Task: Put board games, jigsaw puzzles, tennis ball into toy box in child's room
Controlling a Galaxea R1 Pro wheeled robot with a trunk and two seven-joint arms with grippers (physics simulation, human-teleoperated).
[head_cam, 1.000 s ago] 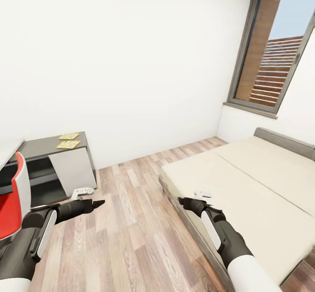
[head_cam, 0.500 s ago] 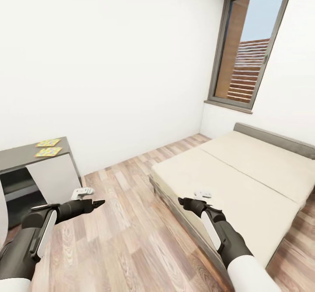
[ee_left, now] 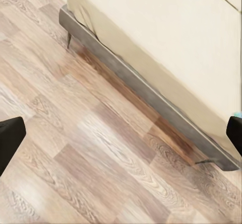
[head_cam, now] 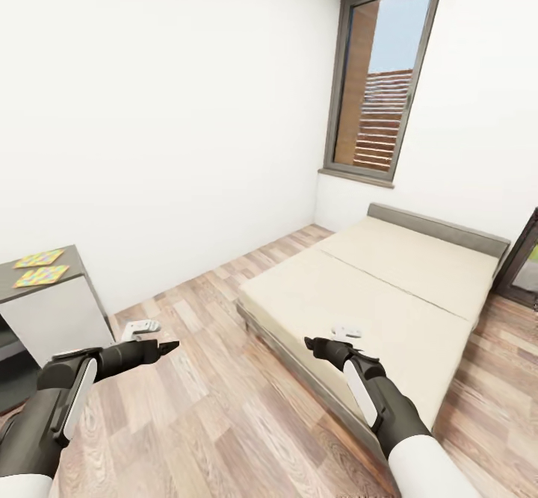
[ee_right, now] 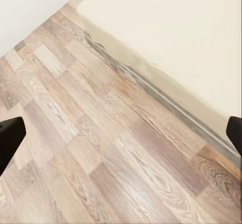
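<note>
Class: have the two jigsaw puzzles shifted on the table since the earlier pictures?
No. The jigsaw puzzles keep their place near the table end; the camera turned.

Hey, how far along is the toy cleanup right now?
Nothing looks packed yet. The two jigsaw puzzles lie on the table at the head view's left edge. The left gripper and right gripper are both open and hold nothing, hanging over the wooden floor beside the bed, whose mattress has a bit of something light blue on it. All the packing seems left to do.

Dark grey arms [head_cam: 67, 397] w/ white panels, black grippers.
</note>
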